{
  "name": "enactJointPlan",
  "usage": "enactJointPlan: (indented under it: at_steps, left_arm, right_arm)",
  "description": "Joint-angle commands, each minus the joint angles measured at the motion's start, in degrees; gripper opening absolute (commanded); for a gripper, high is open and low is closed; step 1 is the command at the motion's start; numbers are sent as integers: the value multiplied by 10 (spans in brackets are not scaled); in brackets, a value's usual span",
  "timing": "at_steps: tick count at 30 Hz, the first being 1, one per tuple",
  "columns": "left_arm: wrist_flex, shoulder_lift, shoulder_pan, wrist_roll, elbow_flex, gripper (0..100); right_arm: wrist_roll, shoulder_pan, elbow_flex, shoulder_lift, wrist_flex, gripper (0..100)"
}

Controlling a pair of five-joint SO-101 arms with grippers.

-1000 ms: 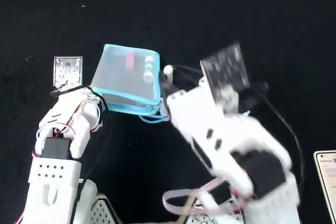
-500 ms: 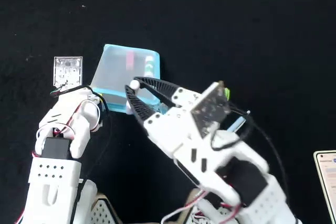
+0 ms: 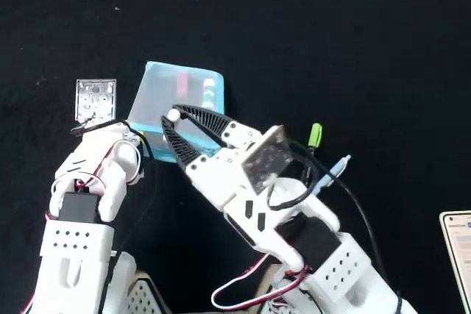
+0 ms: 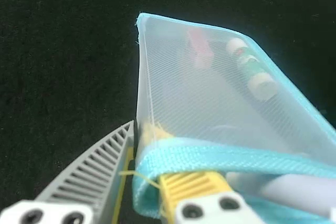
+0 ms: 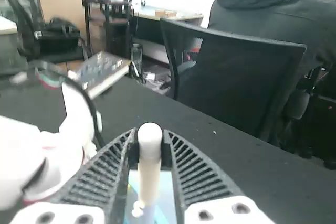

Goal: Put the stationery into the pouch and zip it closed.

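Note:
The light blue mesh pouch [image 3: 180,101] lies left of the table's middle, with a pink item [image 4: 198,48] and a white-and-green stick [image 4: 251,69] showing through its mesh. My left gripper [image 3: 141,145] is shut on the pouch's near left corner, its grey and yellow fingers [image 4: 181,184] pinching the teal zipper band [image 4: 220,156]. My right gripper [image 3: 173,117] is shut on a white pen [image 5: 149,166], held over the pouch's near edge. A green marker [image 3: 315,135] and a blue pen [image 3: 335,167] lie on the black table to the right.
The small silver square left of the pouch is the left arm's camera board. A phone with a lit screen sits at the table's right edge. The left arm's white body [image 5: 31,161] is close beside the right gripper. Beyond the table stand a chair and a seated person.
The right arm has swung left and down with the white pen, from beside the pouch's right edge to over its near edge. The green marker and blue pen came into sight. The left arm kept still.

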Motion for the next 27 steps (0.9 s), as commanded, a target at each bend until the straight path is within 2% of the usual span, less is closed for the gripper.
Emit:
enactJointPlan:
  at_steps: [1, 9, 14, 18, 27]
  left_arm:
    - [-14, -7, -7, 2, -3, 30]
    - [-14, -7, -7, 3, -3, 30]
    - [-17, -7, -7, 3, -3, 30]
    - [-17, -6, -7, 3, -3, 30]
    - [-18, -6, -7, 3, -4, 30]
  right_arm:
    - [58, -5, 14, -6, 12, 12]
    - [76, -9, 17, -68, 170, 11]
    - [77, -9, 21, -124, 225, 11]
    - [77, -9, 44, -119, 227, 11]
    - [76, -9, 51, 15, 116, 11]
